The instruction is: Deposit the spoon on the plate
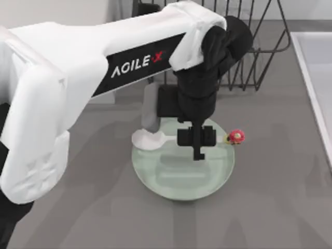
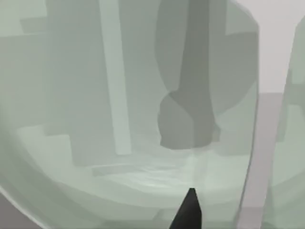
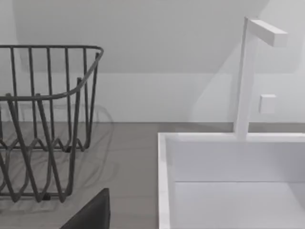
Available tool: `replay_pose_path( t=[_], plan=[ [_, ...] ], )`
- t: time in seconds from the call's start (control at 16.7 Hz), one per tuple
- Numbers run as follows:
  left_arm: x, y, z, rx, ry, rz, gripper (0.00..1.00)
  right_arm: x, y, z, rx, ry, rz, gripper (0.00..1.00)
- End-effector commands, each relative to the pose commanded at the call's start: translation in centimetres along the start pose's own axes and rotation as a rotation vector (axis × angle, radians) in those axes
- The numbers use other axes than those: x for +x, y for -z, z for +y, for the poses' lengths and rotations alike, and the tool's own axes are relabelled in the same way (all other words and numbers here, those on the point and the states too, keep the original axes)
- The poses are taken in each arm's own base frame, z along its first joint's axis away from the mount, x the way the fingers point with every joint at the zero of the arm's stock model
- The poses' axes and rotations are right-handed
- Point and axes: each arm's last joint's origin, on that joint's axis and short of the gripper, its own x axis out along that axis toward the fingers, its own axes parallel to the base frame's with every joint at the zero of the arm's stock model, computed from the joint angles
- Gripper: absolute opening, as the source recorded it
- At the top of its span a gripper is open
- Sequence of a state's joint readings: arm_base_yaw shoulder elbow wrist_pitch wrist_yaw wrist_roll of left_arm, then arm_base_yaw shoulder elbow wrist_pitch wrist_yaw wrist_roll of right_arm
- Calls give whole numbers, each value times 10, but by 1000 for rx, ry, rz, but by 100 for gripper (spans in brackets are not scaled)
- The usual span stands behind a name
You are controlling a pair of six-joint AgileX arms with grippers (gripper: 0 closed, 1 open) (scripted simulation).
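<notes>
Left arm reaches in from the left across the tabletop (image 1: pixel 280 207), and its gripper (image 1: pixel 197 139) is parked right over the plate (image 1: pixel 171 187), sitting on the middle of the spoon (image 1: pixel 148 139) handle. I honestly can't tell if the fingers are clamped on the handle or already let go, the wrist blocks that bit from above.

Spoon runs across the plate's far half: white bowl sticks out past the left rim, thin handle goes under the gripper, and the little red ornament (image 1: pixel 236 136) pokes just past the right rim. So both ends look like they overhang rather than sit inside, and I can't say whether the spoon touches the rim or hangs above it.

What worries me:
- if it's released like this, the bowl end looks heavier and could tip the spoon off the left rim onto the tabletop
- the plate looks glossy, so a spoon resting on the rim may slide or roll
- lifting away with the fingers barely apart could drag the handle and flick it off

The wire rack (image 1: pixel 249 46) sits behind the plate, sink (image 1: pixel 314 78) at far right. Right arm's gripper (image 3: pixel 90 214) is parked over by those, idle.
</notes>
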State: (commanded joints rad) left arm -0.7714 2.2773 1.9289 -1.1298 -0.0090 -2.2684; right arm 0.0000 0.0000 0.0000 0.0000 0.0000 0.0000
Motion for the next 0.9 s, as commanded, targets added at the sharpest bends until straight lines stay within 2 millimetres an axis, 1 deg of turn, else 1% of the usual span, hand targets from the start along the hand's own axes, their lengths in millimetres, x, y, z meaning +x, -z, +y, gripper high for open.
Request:
replay_pose_path(
  t=[0.18, 0.36, 0.66, 0.9],
  plan=[
    [15, -9, -3, -25, -27, -42, 0, 0, 0, 0, 0, 0, 0, 100],
    [35, -16, -3, -36, -72, -86, 0, 0, 0, 0, 0, 0, 0, 100],
    [36, -16, -2, -36, -75, -89, 0, 0, 0, 0, 0, 0, 0, 100],
    [36, -16, -2, -36, -75, -89, 30, 0, 0, 0, 0, 0, 0, 100]
  ],
)
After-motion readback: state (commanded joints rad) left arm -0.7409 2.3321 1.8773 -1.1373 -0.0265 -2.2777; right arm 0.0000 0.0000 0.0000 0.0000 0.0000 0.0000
